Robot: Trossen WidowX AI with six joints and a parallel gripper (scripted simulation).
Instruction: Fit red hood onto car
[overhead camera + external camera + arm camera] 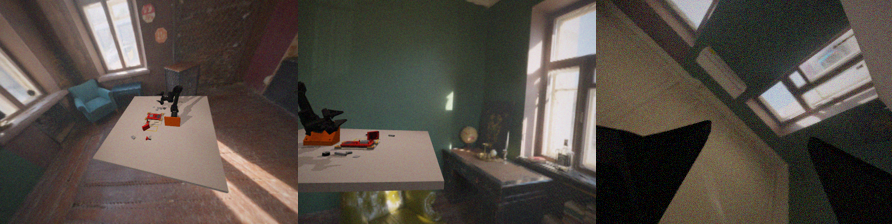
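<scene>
The red chassis (154, 116) (357, 144) sits in its jig, with a grey block on its deck; the pegs are too small to make out. The red hood (146, 126) (373, 135) appears tipped up on an edge beside the jig, its dark hollow side showing in the exterior view. It lies near the corner of a yellow outlined rectangle (157, 128). My gripper (157, 98) (344, 116) (759, 133) is wide open and empty, raised above the table and well away from the hood. The wrist view shows only the room between the fingers.
Several small grey and dark parts (164, 108) (326, 153) lie on the arm's side of the jig. A small red-and-black piece (148, 138) and a grey piece (133, 137) lie beyond the hood. An orange block (172, 121) (322, 140) stands at the arm's base.
</scene>
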